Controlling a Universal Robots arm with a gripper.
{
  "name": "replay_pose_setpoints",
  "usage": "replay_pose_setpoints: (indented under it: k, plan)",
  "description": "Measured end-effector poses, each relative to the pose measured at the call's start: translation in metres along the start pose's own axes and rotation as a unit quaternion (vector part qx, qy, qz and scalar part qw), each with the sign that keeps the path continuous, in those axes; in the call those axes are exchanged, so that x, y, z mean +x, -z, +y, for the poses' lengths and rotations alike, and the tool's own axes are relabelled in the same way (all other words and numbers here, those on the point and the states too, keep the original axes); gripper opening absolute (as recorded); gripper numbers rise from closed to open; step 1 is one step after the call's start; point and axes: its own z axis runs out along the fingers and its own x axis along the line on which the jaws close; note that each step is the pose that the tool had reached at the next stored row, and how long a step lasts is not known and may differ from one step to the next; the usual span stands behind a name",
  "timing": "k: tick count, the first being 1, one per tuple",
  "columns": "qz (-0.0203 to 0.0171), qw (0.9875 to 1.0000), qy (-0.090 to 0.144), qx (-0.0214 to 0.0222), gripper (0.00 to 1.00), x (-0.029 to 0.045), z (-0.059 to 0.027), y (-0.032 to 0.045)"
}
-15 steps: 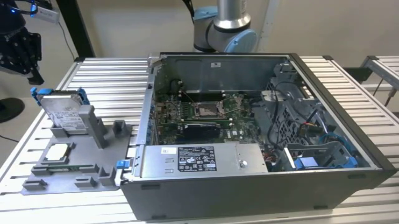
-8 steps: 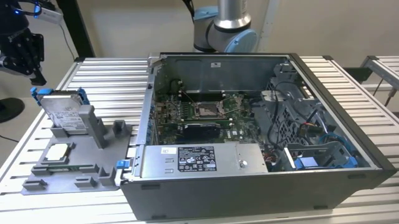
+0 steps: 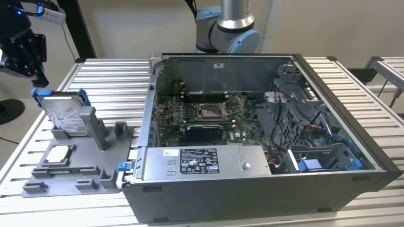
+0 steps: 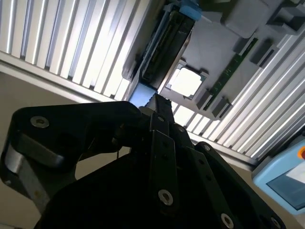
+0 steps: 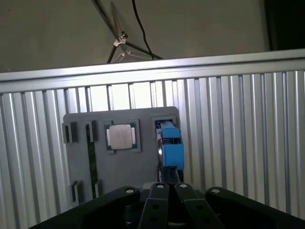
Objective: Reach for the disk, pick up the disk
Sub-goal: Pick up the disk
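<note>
Blue-framed disk (image 3: 65, 113) parked right under the claw (image 3: 39, 78)
Claw hangs just above it, not touching, fingers (image 5: 159, 198) pinched together with nothing between them. Disk is propped on edge in a grey holder (image 3: 94, 156), I'd guess so its top edge is easy to grab. Ribbed metal table (image 3: 107, 75) underneath, open computer case (image 3: 252, 189) well off to the side, plain beige wall (image 3: 126, 28) behind.

The disk (image 3: 65, 113) is silver with a white printed label, framed in bright blue. The holder (image 3: 82, 168) under it is plain grey, and the square chip (image 3: 58, 152) is silver. The counter (image 3: 113, 80) is ribbed silvery metal. The gripper (image 5: 170, 186) is black. The motherboard (image 3: 189, 118) is green inside the dark grey computer case (image 3: 252, 194).
</note>
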Motion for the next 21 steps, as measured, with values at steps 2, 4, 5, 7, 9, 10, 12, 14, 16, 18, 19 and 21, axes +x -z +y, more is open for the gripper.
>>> replay_pose_setpoints:
  k: [2,4,5,7,9,10,12,14,16,18,19,21]
  plan:
    - [0.0000,1.0000,0.000,0.0000,1.00,0.0000,0.0000,0.0000]
    - [0.0000,1.0000,0.000,0.0000,1.00,0.0000,-0.0001,0.0000]
    - [0.0000,1.0000,0.000,0.0000,1.00,0.0000,-0.0001,0.0000]
    - [0.0000,1.0000,0.000,0.0000,1.00,0.0000,-0.0001,0.0000]
    - [0.0000,1.0000,0.000,0.0000,1.00,0.0000,-0.0002,0.0000]
    - [0.0000,1.0000,0.000,0.0000,1.00,0.0000,-0.0002,0.0000]
    - [0.0000,1.0000,0.000,0.0000,1.00,0.0000,-0.0002,0.0000]
    - [0.0000,1.0000,0.000,0.0000,1.00,0.0000,-0.0002,0.0000]
    - [0.0000,1.0000,0.000,0.0000,1.00,0.0000,-0.0003,0.0000]
    - [0.0000,1.0000,0.000,0.0000,1.00,0.0000,-0.0003,0.0000]
    - [0.0000,1.0000,0.000,0.0000,1.00,-0.0001,-0.0003,-0.0001]
    - [0.0000,1.0000,0.000,0.0000,1.00,-0.0001,-0.0004,-0.0019]
